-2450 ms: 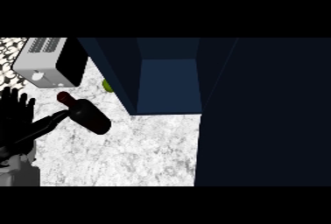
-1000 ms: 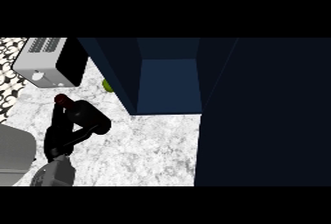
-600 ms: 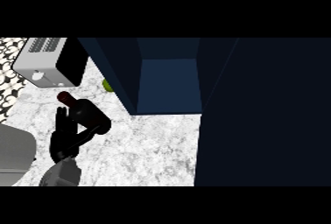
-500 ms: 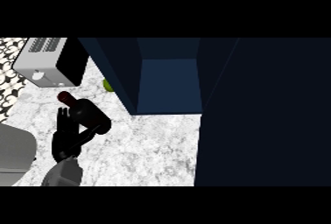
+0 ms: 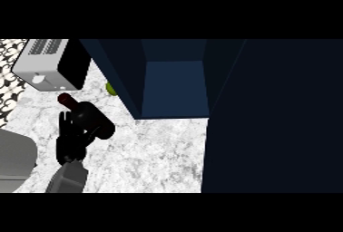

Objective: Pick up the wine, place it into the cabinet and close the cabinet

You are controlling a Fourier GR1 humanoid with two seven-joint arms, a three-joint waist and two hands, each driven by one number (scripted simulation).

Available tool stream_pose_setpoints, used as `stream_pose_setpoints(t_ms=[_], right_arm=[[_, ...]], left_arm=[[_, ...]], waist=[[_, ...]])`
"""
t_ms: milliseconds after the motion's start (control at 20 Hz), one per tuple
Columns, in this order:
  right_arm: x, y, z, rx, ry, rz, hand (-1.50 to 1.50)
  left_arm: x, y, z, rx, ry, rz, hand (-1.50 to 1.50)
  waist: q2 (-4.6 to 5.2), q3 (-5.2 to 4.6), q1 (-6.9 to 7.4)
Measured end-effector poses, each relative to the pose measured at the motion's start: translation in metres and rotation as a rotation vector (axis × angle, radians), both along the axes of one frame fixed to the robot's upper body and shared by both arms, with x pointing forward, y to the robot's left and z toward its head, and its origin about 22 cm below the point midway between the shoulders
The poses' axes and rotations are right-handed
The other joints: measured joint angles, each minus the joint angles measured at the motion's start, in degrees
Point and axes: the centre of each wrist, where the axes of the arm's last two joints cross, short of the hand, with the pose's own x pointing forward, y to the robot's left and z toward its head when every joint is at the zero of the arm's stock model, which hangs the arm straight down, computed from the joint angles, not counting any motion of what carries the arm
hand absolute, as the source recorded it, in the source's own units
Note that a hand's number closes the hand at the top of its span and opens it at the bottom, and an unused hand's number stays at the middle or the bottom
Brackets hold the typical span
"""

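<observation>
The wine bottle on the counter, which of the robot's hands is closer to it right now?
Left. The left hand is right against the wine bottle, its fingers alongside the dark body. The right hand does not show in the head view.

Marble counter: toaster, wine bottle, green object.

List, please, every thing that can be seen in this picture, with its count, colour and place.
wine bottle: one, dark with a red top, standing on the counter below the toaster.
toaster: one, white and black, upper left corner.
green object: one, small, mostly hidden behind the cabinet's left wall.
cabinet: one, dark blue, open, upper middle.
cabinet door: one, very dark blue, fills the right side.
counter: one, white-grey marble.
grey shape: one, at the left edge; cannot tell what it is.
left hand: one, black, at the bottle's left side, grey forearm below.
</observation>
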Motion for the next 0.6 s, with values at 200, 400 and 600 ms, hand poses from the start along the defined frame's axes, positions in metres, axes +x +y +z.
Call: stream_pose_setpoints(t_ms=[200, 400, 600], right_arm=[[0.001, 0.001, 0.001, 0.0, 0.001, 0.002, -1.5], [0.0, 0.0, -0.001, 0.003, 0.001, 0.004, -1.5], [0.001, 0.001, 0.0, 0.003, -0.001, 0.009, -1.5]], left_arm=[[0.009, -0.009, 0.002, -0.014, -0.021, -0.017, -1.5], [0.02, -0.017, 0.005, -0.007, -0.046, -0.013, 1.5], [0.027, -0.02, 0.008, -0.004, -0.052, -0.026, 1.5]], waist=[[-0.01, 0.01, 0.16], [-0.01, 0.03, 0.15], [0.02, 0.02, 0.06]])
